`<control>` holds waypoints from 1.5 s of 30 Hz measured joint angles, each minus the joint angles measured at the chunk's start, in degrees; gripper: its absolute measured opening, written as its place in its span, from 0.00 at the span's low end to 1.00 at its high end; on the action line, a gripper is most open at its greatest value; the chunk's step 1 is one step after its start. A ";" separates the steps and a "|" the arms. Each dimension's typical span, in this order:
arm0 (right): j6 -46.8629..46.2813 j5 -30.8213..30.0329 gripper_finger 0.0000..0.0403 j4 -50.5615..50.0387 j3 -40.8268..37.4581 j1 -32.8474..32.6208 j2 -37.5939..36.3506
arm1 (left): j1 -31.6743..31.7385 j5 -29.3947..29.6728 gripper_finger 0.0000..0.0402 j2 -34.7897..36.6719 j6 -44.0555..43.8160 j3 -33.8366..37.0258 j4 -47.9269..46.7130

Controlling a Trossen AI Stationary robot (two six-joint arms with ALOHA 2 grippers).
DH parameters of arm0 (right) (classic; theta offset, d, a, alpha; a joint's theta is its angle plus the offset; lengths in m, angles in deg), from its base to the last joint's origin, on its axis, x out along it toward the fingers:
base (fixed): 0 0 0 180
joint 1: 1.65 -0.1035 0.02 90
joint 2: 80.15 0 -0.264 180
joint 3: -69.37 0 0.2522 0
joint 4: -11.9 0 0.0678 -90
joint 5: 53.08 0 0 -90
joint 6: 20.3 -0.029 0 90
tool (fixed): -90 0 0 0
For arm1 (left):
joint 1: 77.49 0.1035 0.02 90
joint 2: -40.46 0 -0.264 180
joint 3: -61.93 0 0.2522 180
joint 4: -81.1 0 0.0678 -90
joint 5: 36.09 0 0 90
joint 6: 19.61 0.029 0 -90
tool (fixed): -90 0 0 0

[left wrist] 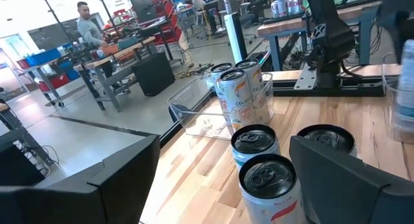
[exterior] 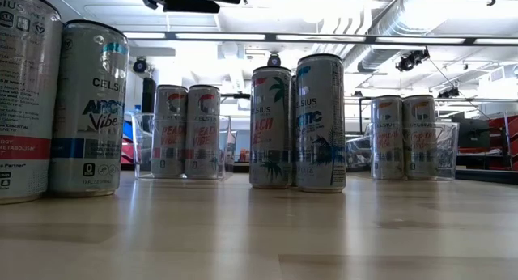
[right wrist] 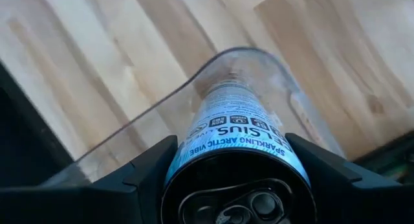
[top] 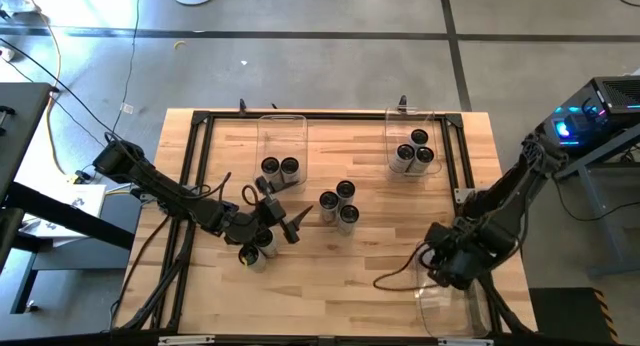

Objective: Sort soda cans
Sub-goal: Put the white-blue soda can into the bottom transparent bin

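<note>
- The right pincer (right wrist: 233, 179), at the lower right of the high view, is clamped on a soda can (right wrist: 236, 146) and holds it over the clear bin (right wrist: 259, 62) at the counter's near right corner.
- Risk: let go too high or off-centre, this can may strike the bin wall and topple.
- The left pincer (top: 283, 219), left of centre in the high view, stands apart, empty, beside two cans (top: 256, 253) at the lower left.
- Risk: its spread fingers could knock those close-set cans over.
- Other cans: three at centre (top: 339, 205), two in the upper-left bin (top: 281, 168), three in the upper-right bin (top: 413, 153).
</note>
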State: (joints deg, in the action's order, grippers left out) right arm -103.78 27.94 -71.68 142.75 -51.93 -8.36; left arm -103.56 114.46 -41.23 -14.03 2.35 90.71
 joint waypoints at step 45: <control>44.31 -36.10 0.79 37.18 1.95 17.03 5.93 | -0.59 0.00 0.85 0.00 -0.50 0.00 -0.02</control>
State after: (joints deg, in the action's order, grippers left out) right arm -59.47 -8.16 -34.50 144.71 -34.89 -2.43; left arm -104.15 114.46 -41.23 -14.53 2.35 90.69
